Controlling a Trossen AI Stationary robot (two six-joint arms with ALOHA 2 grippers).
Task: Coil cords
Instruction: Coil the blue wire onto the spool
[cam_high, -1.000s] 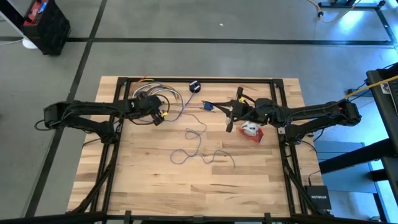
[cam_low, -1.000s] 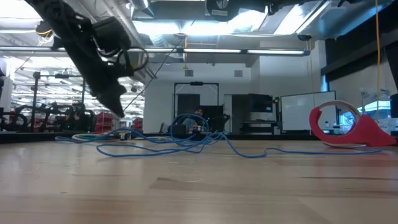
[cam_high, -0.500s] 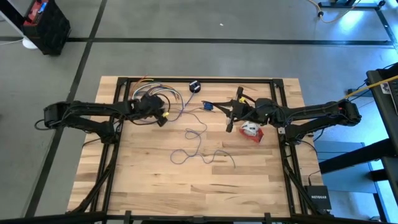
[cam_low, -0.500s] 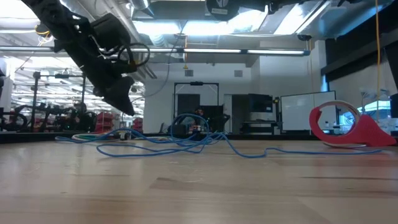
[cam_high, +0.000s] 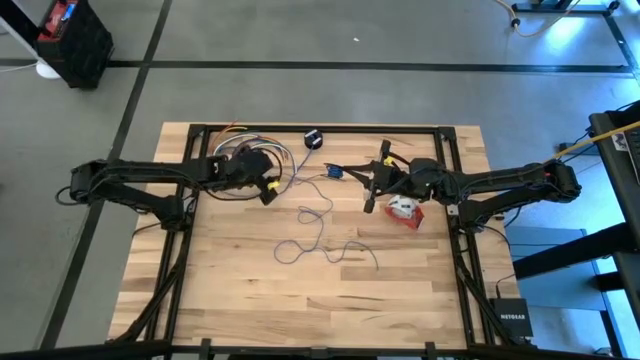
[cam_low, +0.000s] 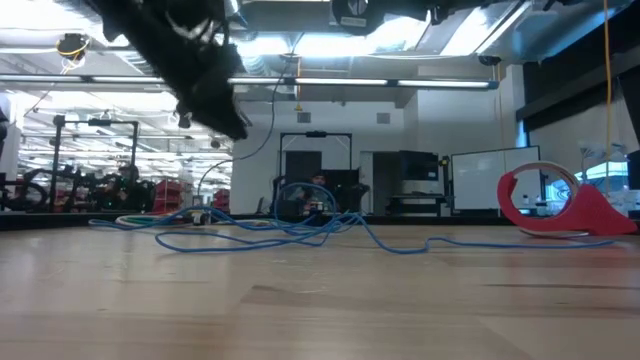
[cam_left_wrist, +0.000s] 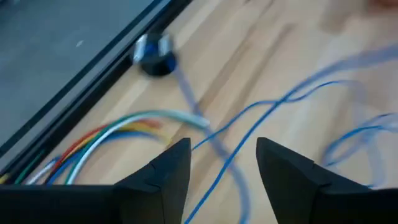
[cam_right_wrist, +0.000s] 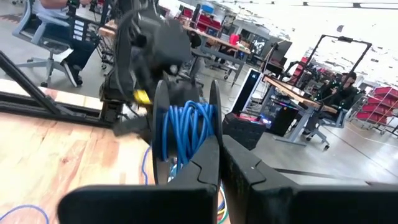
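Observation:
A thin blue cord (cam_high: 318, 238) lies in loose loops on the middle of the table and also shows in the low view (cam_low: 300, 232). It runs toward a small black puck (cam_high: 313, 138) at the far edge, seen as well in the left wrist view (cam_left_wrist: 155, 56). My left gripper (cam_high: 268, 190) hangs open above the cord's far-left stretch (cam_left_wrist: 236, 149), with nothing between its fingers (cam_left_wrist: 221, 168). My right gripper (cam_right_wrist: 219, 158) is shut at a black spool wound with blue cord (cam_right_wrist: 183, 134), which is held above the table's far middle (cam_high: 335, 170). My right gripper meets the spool at the rim of one black disc (cam_right_wrist: 213, 140), with its shut fingertips. The fingers themselves hide the exact place of contact. They come level from the table's right. The spool is clear of the table, with cord trailing down from it.
A bundle of coloured wires (cam_high: 255, 150) lies at the far left, close under my left gripper (cam_left_wrist: 112, 134). A red tape dispenser (cam_high: 405, 212) (cam_low: 555, 200) stands beneath my right arm. The near third of the wooden table (cam_high: 300, 300) is bare.
My left gripper has risen and moved a little toward the table's right edge, away from the wire bundle. The blue cord on the table has kept its shape.

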